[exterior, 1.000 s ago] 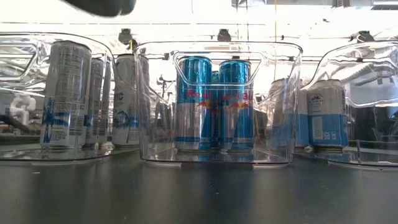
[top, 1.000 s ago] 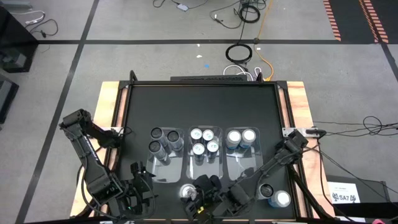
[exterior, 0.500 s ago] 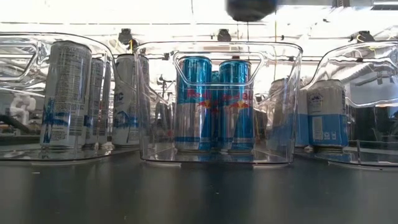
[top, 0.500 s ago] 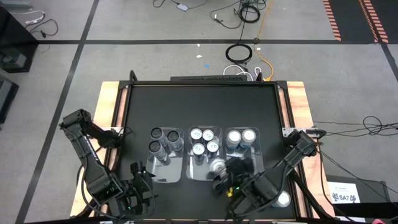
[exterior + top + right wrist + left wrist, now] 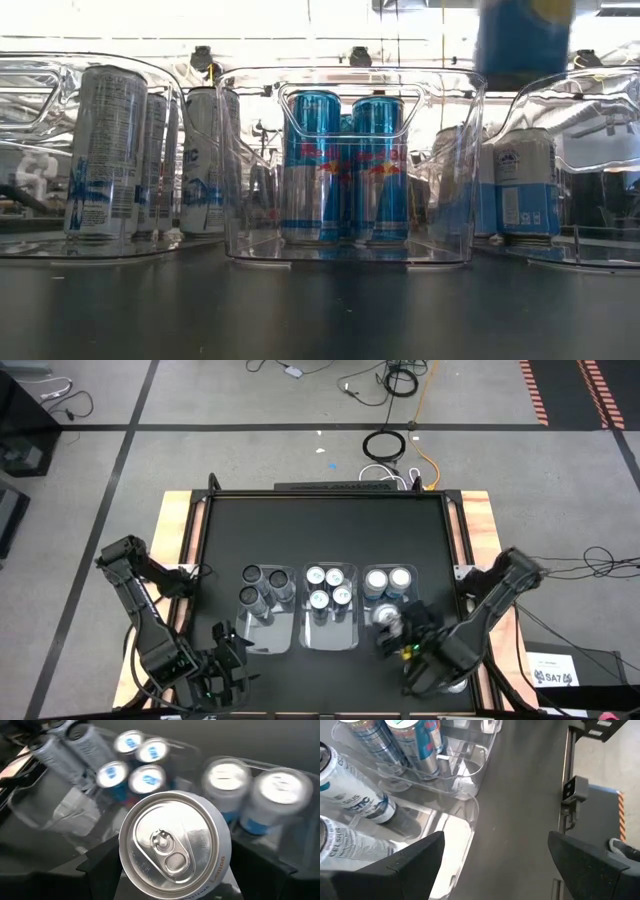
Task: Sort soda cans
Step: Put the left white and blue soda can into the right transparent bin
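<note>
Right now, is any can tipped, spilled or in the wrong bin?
Nothing stands out. The cans stand upright in three clear bins, grouped by kind. The right gripper holds one can upright above the right-hand bin.

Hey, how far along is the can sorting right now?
Nine cans already stand sorted in the three clear bins. The right claw carries a silver-topped can above the right bin. Two more cans wait near the table's right front edge. The left claw is idle, open.
</note>
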Robot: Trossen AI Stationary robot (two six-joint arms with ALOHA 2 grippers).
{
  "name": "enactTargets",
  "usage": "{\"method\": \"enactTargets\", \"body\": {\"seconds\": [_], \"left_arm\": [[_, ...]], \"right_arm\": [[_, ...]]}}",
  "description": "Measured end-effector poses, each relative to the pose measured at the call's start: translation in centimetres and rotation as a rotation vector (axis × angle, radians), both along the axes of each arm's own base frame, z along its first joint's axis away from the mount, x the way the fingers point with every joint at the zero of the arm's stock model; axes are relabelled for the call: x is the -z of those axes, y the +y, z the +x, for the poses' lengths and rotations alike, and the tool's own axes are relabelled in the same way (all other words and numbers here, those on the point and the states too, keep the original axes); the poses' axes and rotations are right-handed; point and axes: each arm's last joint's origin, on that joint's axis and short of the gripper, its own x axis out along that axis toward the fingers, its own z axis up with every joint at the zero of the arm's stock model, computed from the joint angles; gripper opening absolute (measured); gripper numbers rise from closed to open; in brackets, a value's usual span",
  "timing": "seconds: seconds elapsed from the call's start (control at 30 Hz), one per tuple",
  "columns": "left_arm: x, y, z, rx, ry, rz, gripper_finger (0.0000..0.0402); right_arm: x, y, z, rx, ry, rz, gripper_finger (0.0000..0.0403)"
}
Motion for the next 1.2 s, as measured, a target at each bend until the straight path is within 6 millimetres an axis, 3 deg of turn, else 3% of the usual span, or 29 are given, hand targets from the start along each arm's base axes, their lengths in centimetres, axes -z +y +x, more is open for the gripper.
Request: {"method": "enactTargets", "body": {"seconds": [0.13, 0.3, 0.47, 0.73, 0.87, 1.2], "left_arm": [[-0.1, -0.1, 0.2, -0.019, -0.026, -0.017, 0.0364], [-0.2, -0.1, 0.2, -0.033, -0.047, -0.022, 0.0364], [-0.3, -0.3, 0.4, -0.034, -0.065, -0.049, 0.0364], [-0.3, -0.4, 0.5, -0.054, -0.076, -0.078, 0.0364], [-0.3, -0.4, 0.5, -0.056, -0.078, -0.084, 0.0364], [-0.3, -0.4, 0.5, -0.056, -0.078, -0.083, 0.0364]], "right_arm": [[1.1, -2.1, -2.5, 0.029, -0.02, 0.036, 0.0306], [4.0, -3.2, -3.5, -0.007, -0.062, 0.079, 0.0306], [7.0, -3.9, -3.3, -0.017, -0.028, 0.051, 0.0306], [9.8, -5.1, -2.3, -0.068, 0.047, 0.068, 0.0306], [10.4, -5.2, -1.2, -0.128, 0.007, 0.081, 0.0306], [11.4, -6.1, -0.7, -0.121, 0.044, 0.105, 0.0307]]}}
